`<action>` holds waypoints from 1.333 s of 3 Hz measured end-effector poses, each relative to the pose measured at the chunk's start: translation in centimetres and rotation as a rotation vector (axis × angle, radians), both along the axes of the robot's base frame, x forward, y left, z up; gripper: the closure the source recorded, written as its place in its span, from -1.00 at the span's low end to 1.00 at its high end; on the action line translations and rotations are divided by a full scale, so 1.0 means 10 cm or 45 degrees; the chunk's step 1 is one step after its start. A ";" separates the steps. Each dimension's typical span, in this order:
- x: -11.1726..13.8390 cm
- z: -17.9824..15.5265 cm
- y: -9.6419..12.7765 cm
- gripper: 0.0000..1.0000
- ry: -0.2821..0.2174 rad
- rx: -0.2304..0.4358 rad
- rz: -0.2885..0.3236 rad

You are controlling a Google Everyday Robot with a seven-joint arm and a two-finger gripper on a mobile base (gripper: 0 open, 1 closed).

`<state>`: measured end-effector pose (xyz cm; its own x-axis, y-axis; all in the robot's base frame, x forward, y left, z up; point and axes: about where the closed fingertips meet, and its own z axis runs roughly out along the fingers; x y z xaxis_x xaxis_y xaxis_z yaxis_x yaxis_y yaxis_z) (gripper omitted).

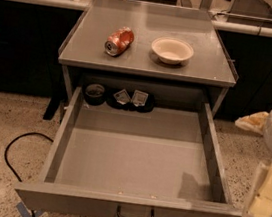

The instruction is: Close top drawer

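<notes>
Top drawer [140,151] wide open, grey shallow tray, wire handle [134,215] centred, hand [266,197] beside right corner, grip unclear

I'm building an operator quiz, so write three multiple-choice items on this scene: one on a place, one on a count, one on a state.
1. Where is the gripper relative to the drawer?
A. To its right, outside it
B. Inside it
C. Above its back

2. How many things lie on the cabinet top?
A. None
B. Two
C. Four

3. What state is the drawer in?
A. Shut
B. Pulled far out
C. Taken out and set on the floor

Answers:
1 A: the gripper hangs by the drawer's right front corner, outside the tray.
2 B: only a can and a bowl are there.
3 B: the tray is exposed and the handle is well out in front of the cabinet.
</notes>
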<state>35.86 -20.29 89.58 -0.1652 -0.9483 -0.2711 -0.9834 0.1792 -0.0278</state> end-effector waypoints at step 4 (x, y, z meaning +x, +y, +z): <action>-0.63 -0.60 0.14 -1.00 0.187 0.017 0.268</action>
